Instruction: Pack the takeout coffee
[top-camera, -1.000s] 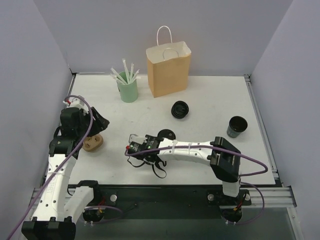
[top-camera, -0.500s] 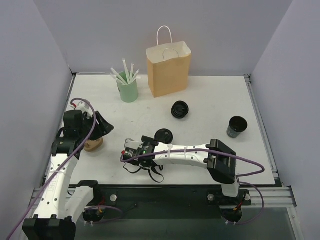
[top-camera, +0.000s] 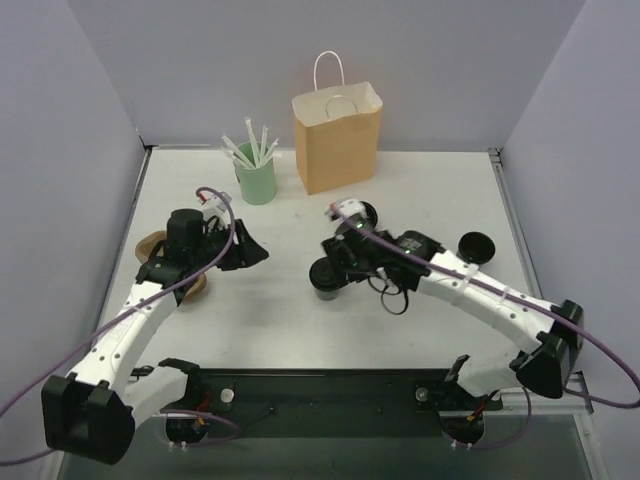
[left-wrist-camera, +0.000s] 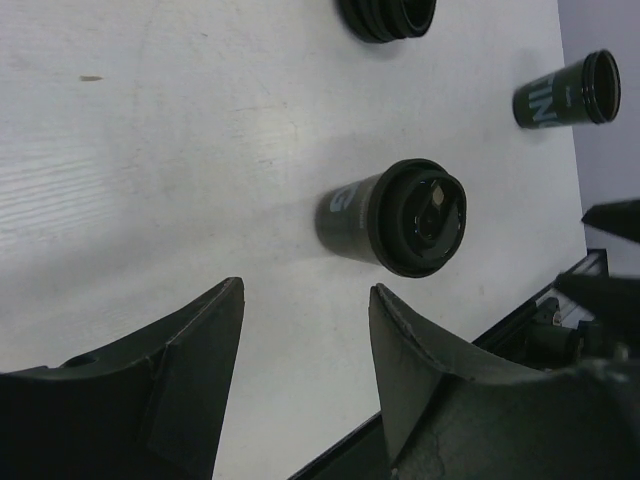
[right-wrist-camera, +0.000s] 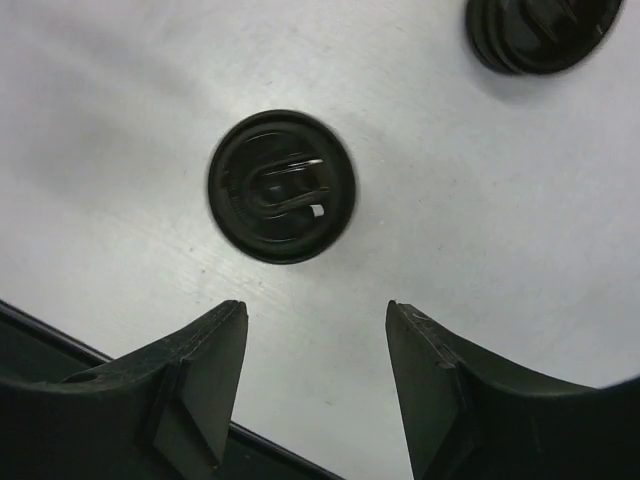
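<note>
1. The takeout coffee (top-camera: 325, 278) stands upright on the white table (top-camera: 430, 190) with its lid on. In the overhead view it is just below the centre of the frame, well apart from the brown paper bag (top-camera: 337, 140) at top centre.
2. My right gripper (right-wrist-camera: 315, 308) hangs above the coffee. In the right wrist view the round lid sits in the middle of the frame. The two fingers are at the bottom edge with a wide gap and nothing between them, so the jaws are spread, empty and clear of the cup.
3. My left gripper (left-wrist-camera: 305, 290) is left of centre in the overhead view and points toward the coffee. Its jaws are also apart and hold nothing. In the left wrist view the cup lies right of centre, beyond the fingertips and untouched.
4. A stack of black lids (right-wrist-camera: 540, 30) sits in the upper right corner of the right wrist view, near the coffee but apart from it.
5. A lidless black cup (top-camera: 475, 248) stands at the right of the overhead view.
6. The mint-green cup of straws (top-camera: 256, 180) is left of the bag. The brown cup carrier (top-camera: 150, 245) shows at the left, partly hidden by my left arm.
</note>
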